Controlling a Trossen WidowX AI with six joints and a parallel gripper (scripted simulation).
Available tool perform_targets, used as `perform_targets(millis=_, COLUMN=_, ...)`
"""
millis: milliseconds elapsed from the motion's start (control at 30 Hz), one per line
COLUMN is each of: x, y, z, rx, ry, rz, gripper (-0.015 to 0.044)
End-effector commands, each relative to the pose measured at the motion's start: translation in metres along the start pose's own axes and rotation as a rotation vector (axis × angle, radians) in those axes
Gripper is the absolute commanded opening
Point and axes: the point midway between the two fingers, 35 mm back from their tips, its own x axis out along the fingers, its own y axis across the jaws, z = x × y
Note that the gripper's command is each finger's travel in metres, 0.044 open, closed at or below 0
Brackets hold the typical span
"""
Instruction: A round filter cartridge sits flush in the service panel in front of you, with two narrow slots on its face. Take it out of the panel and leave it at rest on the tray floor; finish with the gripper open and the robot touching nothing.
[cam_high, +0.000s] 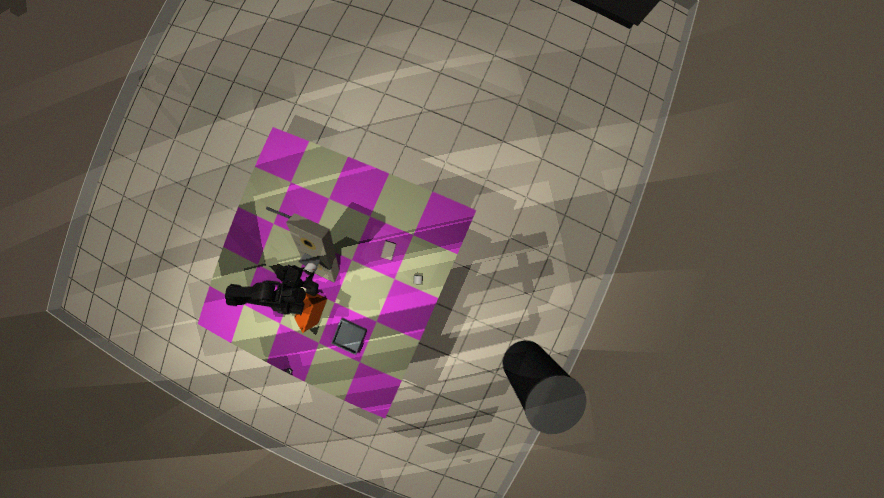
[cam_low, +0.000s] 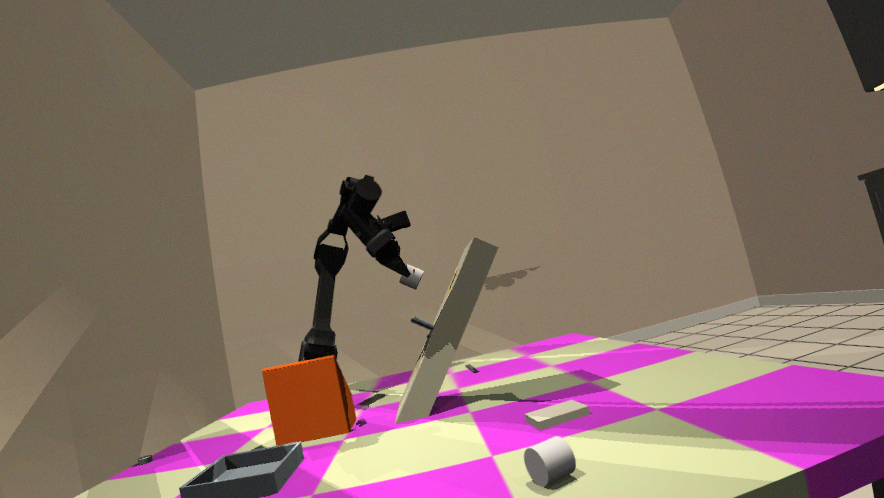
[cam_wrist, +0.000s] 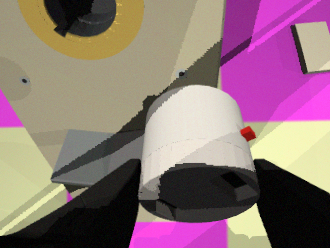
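Note:
The filter cartridge (cam_high: 310, 267) (cam_low: 411, 277) (cam_wrist: 195, 130) is a white cylinder with a dark slotted face and a small red tab on its side. My gripper (cam_low: 408, 272) (cam_wrist: 196, 168) is shut on it, one finger at each side near the slotted face. The cartridge is out of the panel, in the air in front of it. The tilted beige service panel (cam_high: 318, 230) (cam_low: 463, 296) (cam_wrist: 125, 95) has a dark round opening with a yellow ring (cam_wrist: 131, 31). The grey tray (cam_high: 349, 335) (cam_low: 266, 479) lies apart, beyond the orange block, with nothing seen in it.
An orange block (cam_high: 311, 314) (cam_low: 306, 399) stands between the arm's base and the tray. A bar (cam_high: 277, 211) (cam_low: 421, 322) juts from the panel, and a grey ledge (cam_wrist: 90, 150) sits low on it. A loose white cylinder (cam_high: 418, 279) (cam_low: 550, 462) and a beige block (cam_high: 388, 249) (cam_low: 556, 414) (cam_wrist: 315, 47) lie on the table.

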Motion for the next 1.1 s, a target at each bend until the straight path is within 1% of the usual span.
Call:
perform_targets(millis=0, x=0.002, y=-0.022, z=0.0, rx=-0.023, ry=0.0, rz=-0.007, gripper=0.0)
perform_targets(millis=133, x=0.002, y=-0.02, z=-0.004, rx=0.014, ry=0.006, rz=-0.015, gripper=0.0)
perform_targets(millis=500, x=-0.013, y=-0.097, z=-0.057, rx=0.42, ry=0.049, rz=-0.257, gripper=0.0)
perform_targets(millis=867, x=-0.034, y=-0.164, z=-0.121, rx=0.859, ry=0.012, rz=-0.524, gripper=0.0)
perform_targets(millis=967, x=-0.038, y=-0.176, z=-0.135, rx=0.952, ry=-0.006, rz=-0.581, gripper=0.0)
perform_targets(millis=1067, x=-0.039, y=-0.177, z=-0.136, rx=0.959, ry=-0.008, rz=-0.585, gripper=0.0)
